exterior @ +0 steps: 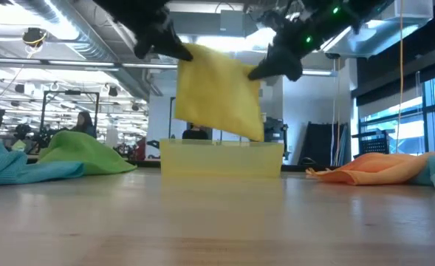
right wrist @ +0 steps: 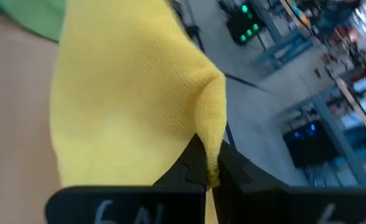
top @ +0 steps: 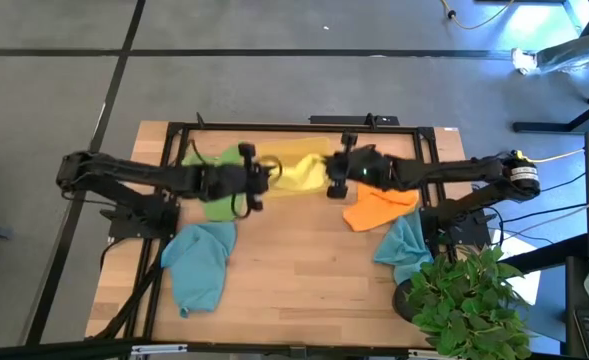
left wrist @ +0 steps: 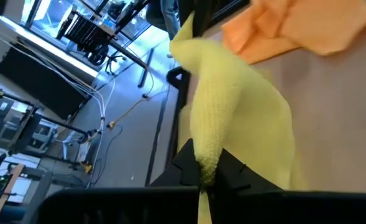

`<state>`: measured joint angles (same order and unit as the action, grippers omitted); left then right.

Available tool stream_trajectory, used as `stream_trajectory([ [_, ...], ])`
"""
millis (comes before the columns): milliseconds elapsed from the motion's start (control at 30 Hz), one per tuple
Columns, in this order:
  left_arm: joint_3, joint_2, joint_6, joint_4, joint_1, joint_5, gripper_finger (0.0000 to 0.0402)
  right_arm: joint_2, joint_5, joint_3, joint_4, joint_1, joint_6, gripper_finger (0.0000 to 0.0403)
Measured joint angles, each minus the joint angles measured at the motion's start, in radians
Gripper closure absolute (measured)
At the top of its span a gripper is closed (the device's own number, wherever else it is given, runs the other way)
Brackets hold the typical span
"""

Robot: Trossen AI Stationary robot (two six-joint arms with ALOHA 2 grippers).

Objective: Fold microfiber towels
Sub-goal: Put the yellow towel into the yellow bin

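nearest, low view: bare wooden table top (exterior: pixel 217 222) across the foreground, nothing on its front strip.
left gripper (left wrist: pixel 202 182): clenched on one top corner of the yellow towel (exterior: pixel 221 92); cloth pinched between the fingers, bunched into a ridge right at the tips.
right gripper (right wrist: pixel 209 177): clenched on the other top corner of the same towel, fabric gathered to a point in the fingers.
yellow towel: lifted clear of the table, hanging as a sheet between both grippers, top edge sloping slightly down toward the right gripper; in the high view it sits at mid-table near the far edge.
yellow tray (exterior: pixel 221 159): translucent, on the table directly below the hanging towel; whether the towel's lower edge touches it, cannot tell.
green towel (top: pixel 214 185): crumpled heap under the left arm.
orange towel (top: pixel 377 208): crumpled, under the right arm, well apart from the yellow one.
teal towel, left (top: pixel 198 262): lying on the table just inside the frame near the left arm's base.
teal towel, right (top: pixel 406 246): bunched by the right arm's base, next to a potted plant (top: pixel 469 300).
room: open workshop, ceiling ducts, benches, a person (exterior: pixel 80 122) seated far back; grey floor around the table.
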<state>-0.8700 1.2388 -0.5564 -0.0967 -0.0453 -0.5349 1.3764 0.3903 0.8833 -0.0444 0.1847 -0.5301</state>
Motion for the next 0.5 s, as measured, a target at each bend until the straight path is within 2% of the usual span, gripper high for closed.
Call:
stream_trajectory([
  [300,0.0,0.001,-0.081,0.043,-0.293,0.237,0.0401,0.001,-0.191,0.0,-0.112,0.227,-0.008,0.0397],
  [400,-0.001,0.026,-0.066,0.064,-0.365,0.353,0.0401,0.004,-0.263,0.001,-0.131,0.281,-0.018,0.0397],
  [500,-0.001,0.072,-0.077,0.087,-0.42,0.398,0.0402,0.023,-0.317,0.001,-0.159,0.32,-0.024,0.0397],
])
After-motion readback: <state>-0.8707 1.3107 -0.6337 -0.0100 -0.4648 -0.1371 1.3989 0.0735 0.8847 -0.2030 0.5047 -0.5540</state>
